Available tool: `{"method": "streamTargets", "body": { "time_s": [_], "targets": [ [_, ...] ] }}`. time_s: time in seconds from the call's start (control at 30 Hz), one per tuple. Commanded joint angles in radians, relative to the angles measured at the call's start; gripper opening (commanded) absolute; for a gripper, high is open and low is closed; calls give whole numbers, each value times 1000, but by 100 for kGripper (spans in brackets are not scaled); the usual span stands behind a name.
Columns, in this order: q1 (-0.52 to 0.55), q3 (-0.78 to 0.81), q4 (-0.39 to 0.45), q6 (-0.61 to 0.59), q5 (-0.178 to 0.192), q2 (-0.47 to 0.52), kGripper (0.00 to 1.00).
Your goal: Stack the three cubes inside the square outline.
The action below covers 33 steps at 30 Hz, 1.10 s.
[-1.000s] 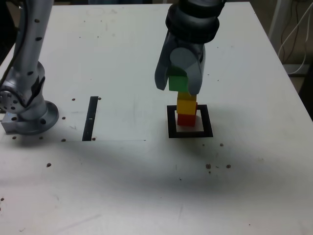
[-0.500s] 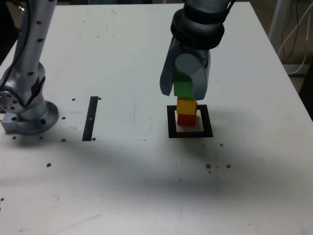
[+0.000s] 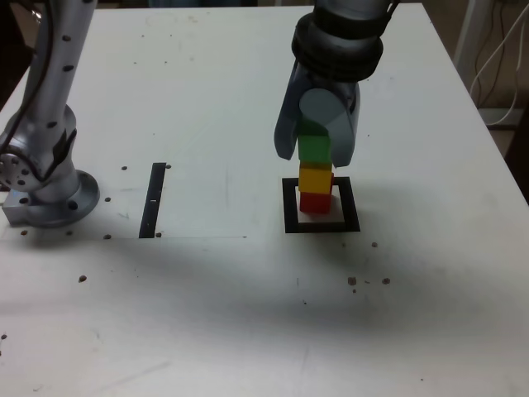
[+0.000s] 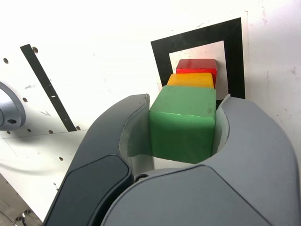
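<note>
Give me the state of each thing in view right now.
gripper: shut on green cube, above the stack
green cube: held between the jaws, over yellow cube; contact unclear
yellow cube: stacked on red cube
red cube: on the table inside the outline
outline: holds the stack
black strip: flat, bare

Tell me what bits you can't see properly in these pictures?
- Exterior view: whether the green cube already rests on the yellow cube; the gripper covers its sides.
- Wrist view: the red cube shows only its top; the yellow cube hides the rest.
- Wrist view: part of the square outline lies behind the gripper.
</note>
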State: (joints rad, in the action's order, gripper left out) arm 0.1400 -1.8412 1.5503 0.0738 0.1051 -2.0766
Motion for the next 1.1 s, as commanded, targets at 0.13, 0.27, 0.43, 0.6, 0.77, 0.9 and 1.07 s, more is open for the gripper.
{"method": "streamTargets", "body": {
  "time_s": [0.13,0.27,0.43,0.6,0.77,0.9,1.07],
  "targets": [
    [4,4,2,3,-3,-5,35],
    [4,3,3,3,-12,-5,35],
    [8,7,4,3,-28,-5,35],
    [11,11,5,4,-32,-5,36],
    [11,20,6,7,-30,-4,46],
    [11,24,5,13,-28,-3,69],
    [11,19,-12,18,-25,-2,88]
  ]
}}
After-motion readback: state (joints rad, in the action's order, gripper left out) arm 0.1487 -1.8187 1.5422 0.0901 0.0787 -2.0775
